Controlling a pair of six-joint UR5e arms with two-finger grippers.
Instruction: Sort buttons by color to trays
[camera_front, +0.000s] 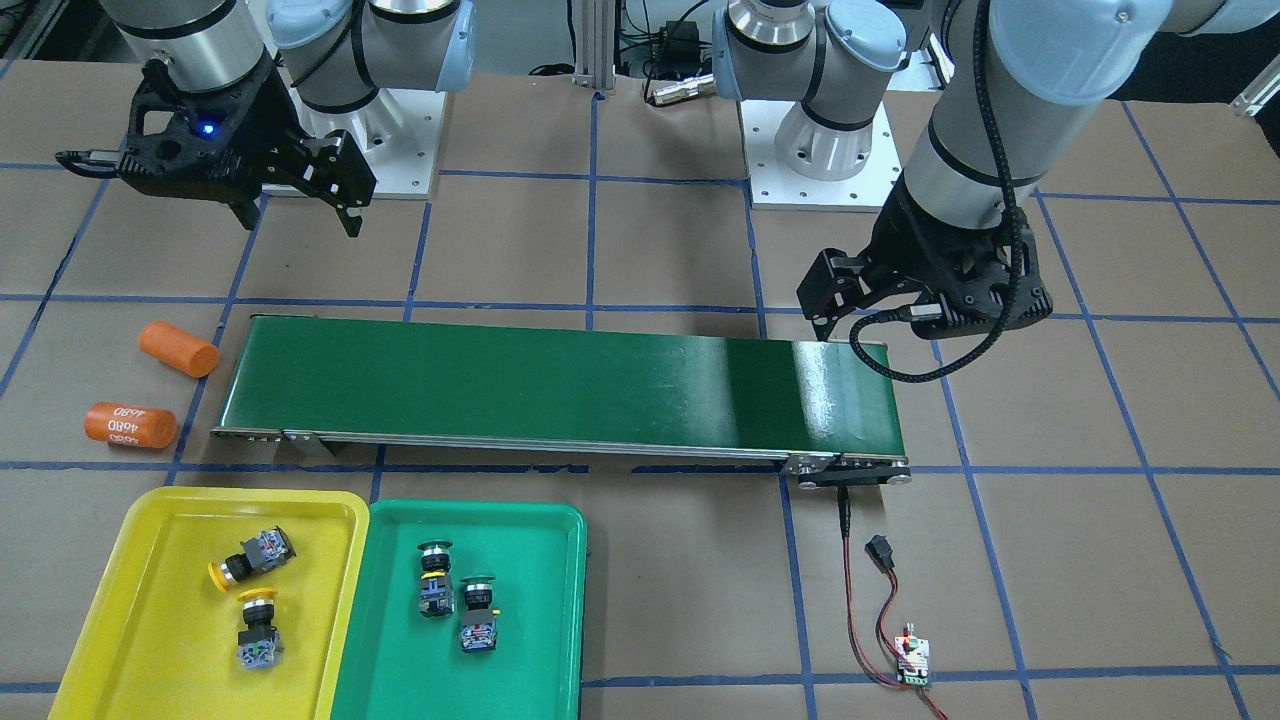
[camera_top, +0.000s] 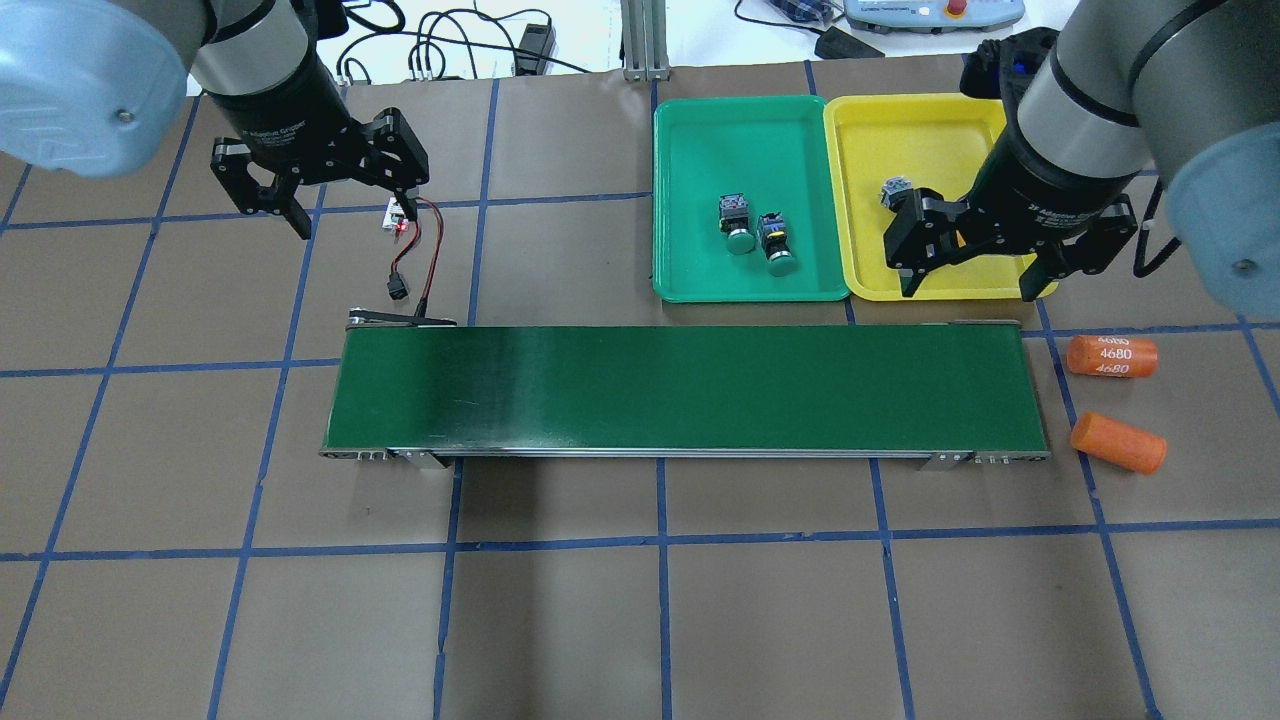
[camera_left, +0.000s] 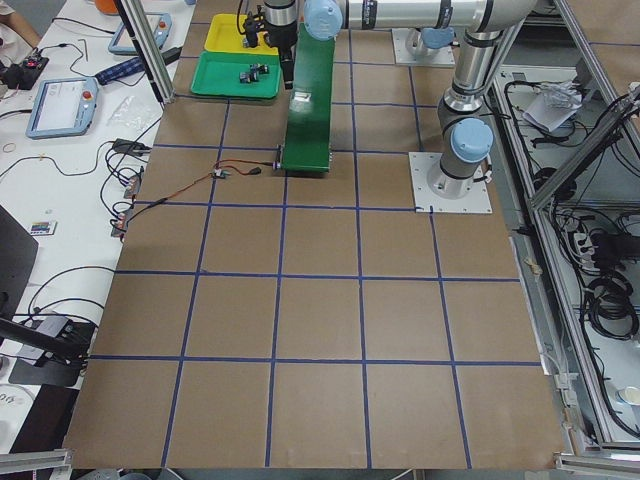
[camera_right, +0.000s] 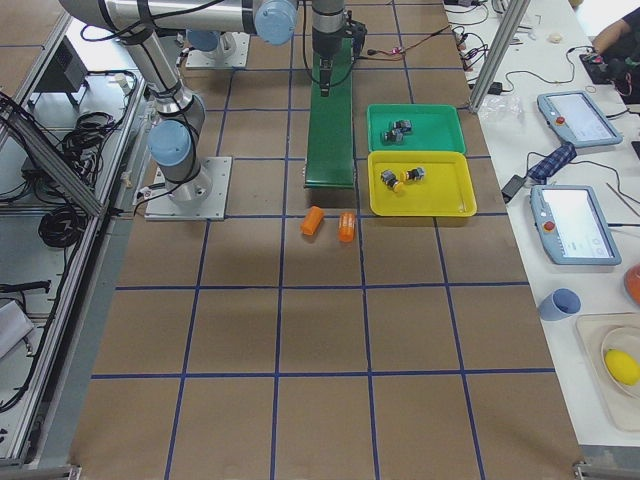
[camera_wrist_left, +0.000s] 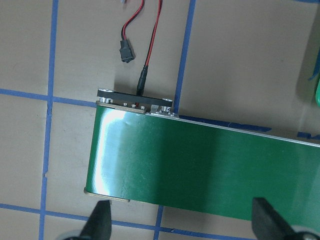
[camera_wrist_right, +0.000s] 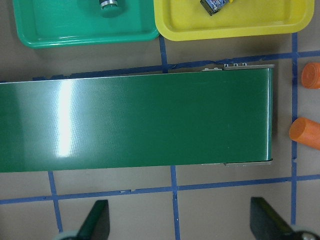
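Note:
Two yellow-capped buttons lie in the yellow tray. Beside it, the green tray holds two green-capped buttons. In the overhead view my right gripper hangs open above the yellow tray's near edge and hides most of its contents; one button peeks out. My left gripper is open and empty above the table at the conveyor's other end. Both wrist views show spread fingers with nothing between them.
A long dark-green conveyor belt crosses the middle of the table. Two orange cylinders, one marked 4680, lie off its end near the yellow tray. Red and black wires run to a small circuit board at the opposite end.

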